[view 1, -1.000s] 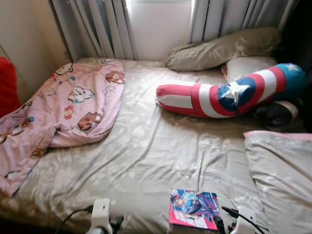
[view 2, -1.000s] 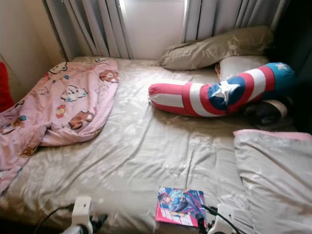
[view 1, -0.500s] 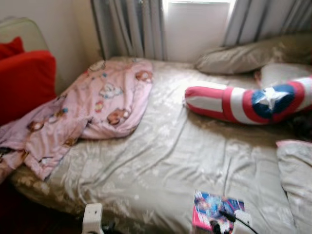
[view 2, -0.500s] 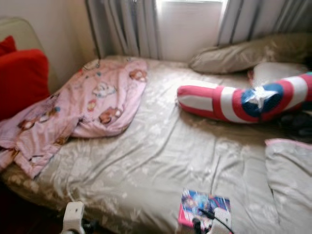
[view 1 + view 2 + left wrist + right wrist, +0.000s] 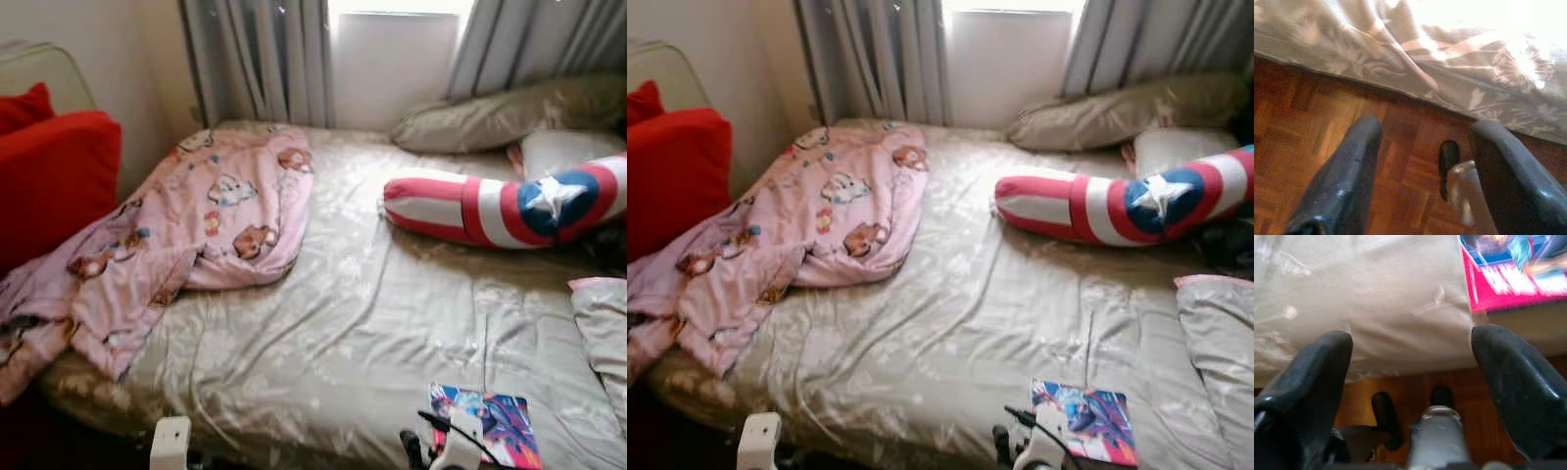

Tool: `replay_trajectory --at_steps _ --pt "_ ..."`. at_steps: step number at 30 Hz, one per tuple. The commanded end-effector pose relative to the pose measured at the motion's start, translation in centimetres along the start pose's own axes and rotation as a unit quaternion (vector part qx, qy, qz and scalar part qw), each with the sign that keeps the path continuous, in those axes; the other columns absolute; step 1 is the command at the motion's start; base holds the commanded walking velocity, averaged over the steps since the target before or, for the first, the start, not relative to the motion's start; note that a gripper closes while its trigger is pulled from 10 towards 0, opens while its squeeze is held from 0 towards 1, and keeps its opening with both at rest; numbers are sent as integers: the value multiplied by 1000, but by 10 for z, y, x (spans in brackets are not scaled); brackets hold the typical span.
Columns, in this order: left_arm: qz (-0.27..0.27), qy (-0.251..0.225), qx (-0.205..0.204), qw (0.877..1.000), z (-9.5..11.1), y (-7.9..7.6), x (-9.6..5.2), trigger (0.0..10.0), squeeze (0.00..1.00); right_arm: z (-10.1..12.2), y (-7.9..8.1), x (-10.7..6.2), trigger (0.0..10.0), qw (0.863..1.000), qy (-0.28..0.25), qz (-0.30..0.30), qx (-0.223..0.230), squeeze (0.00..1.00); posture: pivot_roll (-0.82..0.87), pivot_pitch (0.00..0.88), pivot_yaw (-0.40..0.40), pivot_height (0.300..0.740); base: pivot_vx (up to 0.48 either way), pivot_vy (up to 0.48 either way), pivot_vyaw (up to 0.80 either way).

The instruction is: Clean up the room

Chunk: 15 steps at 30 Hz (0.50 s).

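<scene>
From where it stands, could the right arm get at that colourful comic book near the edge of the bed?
Probably yes. The right gripper hangs open at the bed's near edge, and the comic book lies flat on the sheet just beyond it, with nothing on top of it or between them.

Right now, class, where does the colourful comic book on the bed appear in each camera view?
Left eye view: comic book at bottom right, on the bed's near edge.
Right eye view: bottom right, near edge.
Left wrist view: not in it.
Right wrist view: upper corner, beyond the right gripper.
Shared landmark: the beige floral bedsheet.
</scene>
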State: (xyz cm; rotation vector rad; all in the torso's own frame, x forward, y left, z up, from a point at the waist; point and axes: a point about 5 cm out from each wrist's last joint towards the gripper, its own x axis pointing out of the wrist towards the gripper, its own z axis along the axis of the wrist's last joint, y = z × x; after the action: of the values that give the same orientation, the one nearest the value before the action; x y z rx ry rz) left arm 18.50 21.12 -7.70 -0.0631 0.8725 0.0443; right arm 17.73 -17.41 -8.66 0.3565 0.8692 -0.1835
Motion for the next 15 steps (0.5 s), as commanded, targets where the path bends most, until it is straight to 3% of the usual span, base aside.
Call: replay_trajectory --at_steps 1,6,8,15 --pt "2 12 6 1000 -5 6 -2 10000 0 -2 2 0 10000 1000 2 1 -1 0 127 0 4 740 0 480 0" --pt "4 15 6 1000 -6 9 -3 10000 0 -2 -2 -1 10000 1000 -1 3 -4 0 130 0 3 740 0 480 0" --pt "-2 14 7 1000 -5 -2 0 10000 0 0 -6 -1 10000 1000 -2 4 -5 0 132 0 3 740 0 480 0" --pt "-8 12 6 1000 -6 -12 1 10000 0 0 -14 -3 10000 1000 0 3 -13 0 136 0 -2 740 0 480 0"
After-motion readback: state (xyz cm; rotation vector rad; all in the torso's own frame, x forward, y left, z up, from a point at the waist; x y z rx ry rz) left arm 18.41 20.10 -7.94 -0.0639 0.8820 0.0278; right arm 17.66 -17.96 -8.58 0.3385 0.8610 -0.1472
